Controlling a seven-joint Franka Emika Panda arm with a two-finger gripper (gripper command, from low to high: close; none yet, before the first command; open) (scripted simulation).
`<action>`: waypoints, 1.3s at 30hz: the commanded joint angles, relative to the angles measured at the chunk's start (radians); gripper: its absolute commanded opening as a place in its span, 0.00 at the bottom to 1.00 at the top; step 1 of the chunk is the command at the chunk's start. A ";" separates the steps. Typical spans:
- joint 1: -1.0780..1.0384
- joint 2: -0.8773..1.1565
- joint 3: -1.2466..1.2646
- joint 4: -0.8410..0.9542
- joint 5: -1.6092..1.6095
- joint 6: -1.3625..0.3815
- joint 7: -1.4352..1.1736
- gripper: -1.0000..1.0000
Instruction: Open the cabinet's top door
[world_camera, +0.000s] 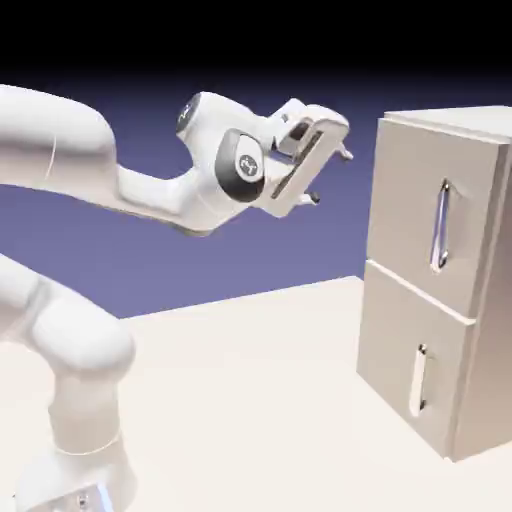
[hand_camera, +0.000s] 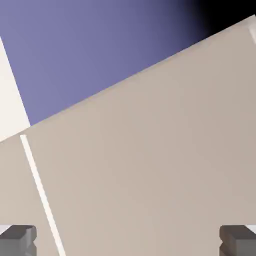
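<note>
The cabinet (world_camera: 480, 300) stands at the exterior view's right, tall and grey-beige. Its top door (world_camera: 410, 210) is shut flat and carries a long vertical silver handle (world_camera: 440, 225). My gripper (world_camera: 331, 175) hangs in the air to the left of the top door, level with its upper half and well apart from it. Its jaws are open with nothing between them. In the hand view the cabinet's front (hand_camera: 150, 150) fills most of the picture, tilted, and the grey fingertips (hand_camera: 17, 240) show far apart at the bottom corners. No handle shows in that view.
The shorter lower panel (world_camera: 395, 350) with its small handle (world_camera: 421, 380) sits under the top door. The pale table (world_camera: 250, 400) stretches between my base and the cabinet. A thin pale line (hand_camera: 40, 190) crosses the cabinet's front in the hand view.
</note>
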 joint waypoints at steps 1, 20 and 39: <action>0.018 -0.010 -0.020 0.008 -0.044 -0.003 -0.021 1.00; 0.352 -0.197 -0.396 0.151 -0.870 -0.064 -0.416 1.00; 0.686 -0.385 -0.772 0.294 -1.696 -0.125 -0.811 1.00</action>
